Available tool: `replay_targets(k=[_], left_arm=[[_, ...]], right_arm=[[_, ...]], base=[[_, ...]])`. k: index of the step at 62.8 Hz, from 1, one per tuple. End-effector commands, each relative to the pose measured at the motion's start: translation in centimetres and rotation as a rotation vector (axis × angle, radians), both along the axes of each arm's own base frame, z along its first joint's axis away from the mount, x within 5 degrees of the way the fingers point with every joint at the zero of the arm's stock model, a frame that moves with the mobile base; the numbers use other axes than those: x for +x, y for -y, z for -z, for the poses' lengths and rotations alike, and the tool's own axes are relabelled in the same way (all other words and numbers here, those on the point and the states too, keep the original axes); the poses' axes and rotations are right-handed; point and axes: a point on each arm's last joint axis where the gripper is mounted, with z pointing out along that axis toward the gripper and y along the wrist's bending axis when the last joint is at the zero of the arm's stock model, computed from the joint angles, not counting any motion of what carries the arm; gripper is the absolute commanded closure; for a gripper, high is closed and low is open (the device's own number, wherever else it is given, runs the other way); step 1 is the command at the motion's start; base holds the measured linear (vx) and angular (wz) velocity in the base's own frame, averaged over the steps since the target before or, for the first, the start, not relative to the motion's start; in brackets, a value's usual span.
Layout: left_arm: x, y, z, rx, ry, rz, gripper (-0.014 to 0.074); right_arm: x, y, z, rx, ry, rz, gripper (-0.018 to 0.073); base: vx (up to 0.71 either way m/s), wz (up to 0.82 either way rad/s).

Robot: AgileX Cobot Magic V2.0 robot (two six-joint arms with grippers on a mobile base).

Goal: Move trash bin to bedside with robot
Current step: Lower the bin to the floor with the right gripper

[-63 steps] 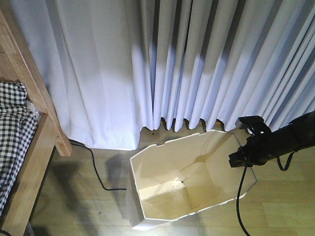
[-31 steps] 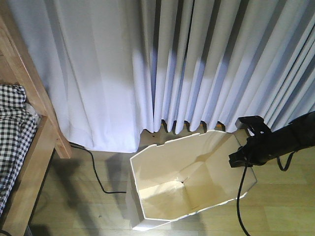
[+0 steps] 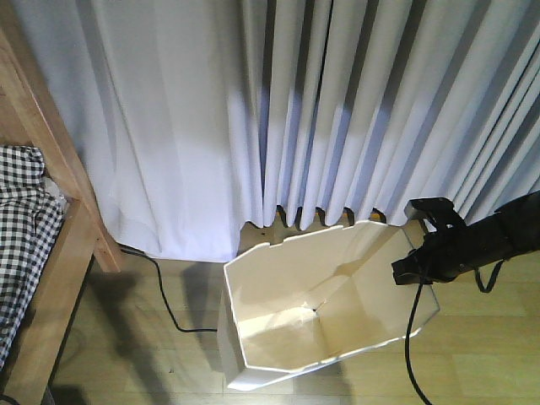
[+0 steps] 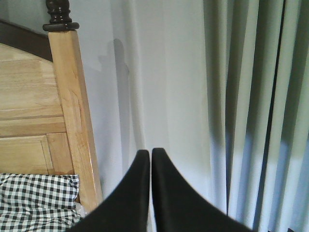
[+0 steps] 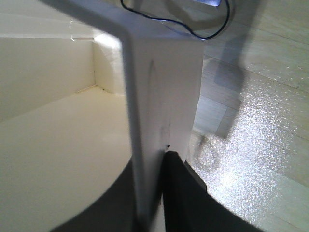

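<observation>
On the floor (image 3: 481, 337) right of the bed frame (image 3: 78, 240) stands the trash bin (image 3: 278, 287), right gripper (image 3: 405, 272) pinching its rim. Left wrist: left gripper (image 4: 151, 166) closed on nothing. Right wrist: clamped thin wall looks light, bendy; the rim seems the handhold.

Pale floor-length curtains (image 3: 337, 110) hang in deep folds across the back of the room, bright on the ridges and shadowed in the creases. Their hem meets a light wood-plank floor (image 3: 498, 337), where a thin black cable (image 3: 164, 304) runs out from under the cloth. At the left stands a bed (image 3: 59, 152) with a light-brown wooden frame, a dark-capped post (image 4: 67, 96) and black-and-white checked bedding (image 3: 21, 228). Glare shines on the planks.
</observation>
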Motion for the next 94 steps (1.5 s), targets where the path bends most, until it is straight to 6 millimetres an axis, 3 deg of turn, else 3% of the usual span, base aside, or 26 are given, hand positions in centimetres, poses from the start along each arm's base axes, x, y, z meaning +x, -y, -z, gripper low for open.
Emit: replay_targets(k=[1,8,20,37,62,94], left_arm=[[-0.1,0.1,-0.4,-0.023,0.077,0.009,0.0603],[-0.1,0.1,-0.4,-0.023,0.077,0.009,0.0603],[-0.1,0.1,-0.4,-0.023,0.077,0.009,0.0603],[-0.1,0.1,-0.4,-0.023,0.077,0.009,0.0603],[-0.1,0.1,-0.4,-0.023,0.077,0.009,0.0603],[-0.1,0.1,-0.4,-0.023,0.077,0.009,0.0603]], right_arm=[[0.9,-0.8,-2.8,0.144,0.033,0.069,0.0564],[1.0,-0.3,-1.6,0.088,0.017,0.108,0.0564],[0.8,0.7,2.3,-0.030,-0.043,0.163,0.0564],[3.2,1.1,8.6,-0.028,-0.101,0.158,0.0564],[4.7,1.2,17.3,-0.009,-0.163,0.169,0.0564],[5.4,1.4,21.5,-0.006,-0.174,0.188,0.0550]], base=[[0.00,0.00],[0.00,0.00],[0.00,0.00],[0.00,0.00],[0.00,0.00],[0.00,0.00]])
